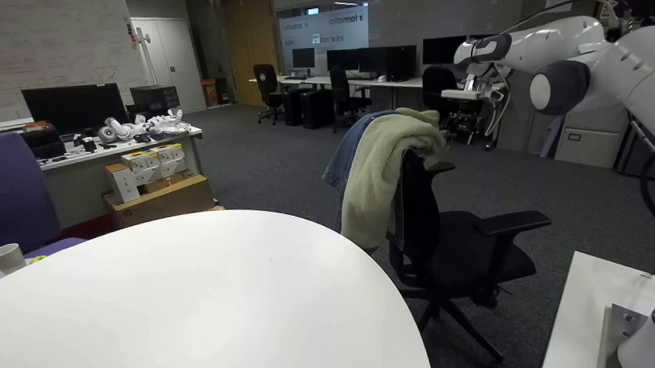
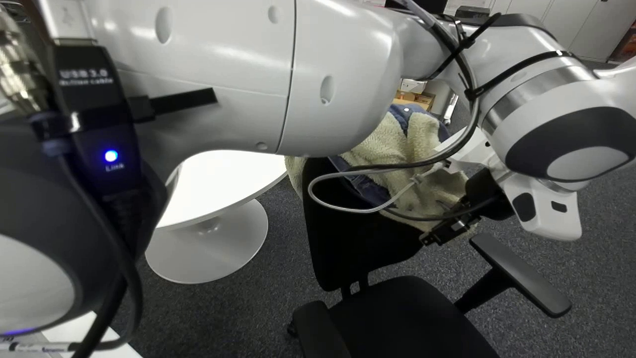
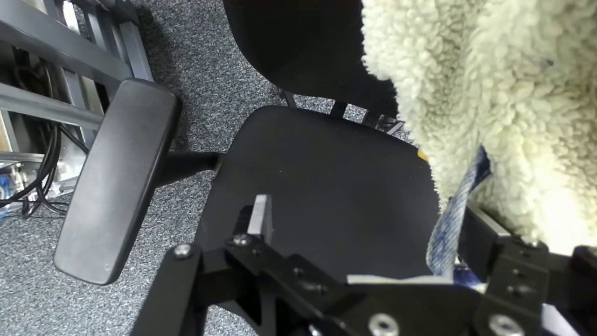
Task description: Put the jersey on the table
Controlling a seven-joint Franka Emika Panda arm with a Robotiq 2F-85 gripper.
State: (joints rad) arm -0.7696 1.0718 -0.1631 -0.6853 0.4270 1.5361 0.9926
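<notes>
The jersey (image 1: 373,187) hangs over the back of a black office chair, its cream fleecy lining outward and blue denim along one side. In the wrist view the jersey (image 3: 503,88) fills the upper right. The gripper (image 3: 373,221) stands open at its edge, fingers wide apart. A narrow denim strip (image 3: 450,233) of the garment hangs just inside the right finger; whether it touches is unclear. The left finger is free of cloth. An exterior view shows the gripper (image 2: 442,231) low beside the fleece (image 2: 387,144). The white round table (image 1: 198,305) is beside the chair.
The chair's seat (image 3: 322,186) lies below the gripper, and an armrest (image 3: 116,186) stands to the left in the wrist view. Beyond it is a metal frame (image 3: 60,46). A purple chair (image 1: 4,192) with a cup (image 1: 7,258) stands across the table.
</notes>
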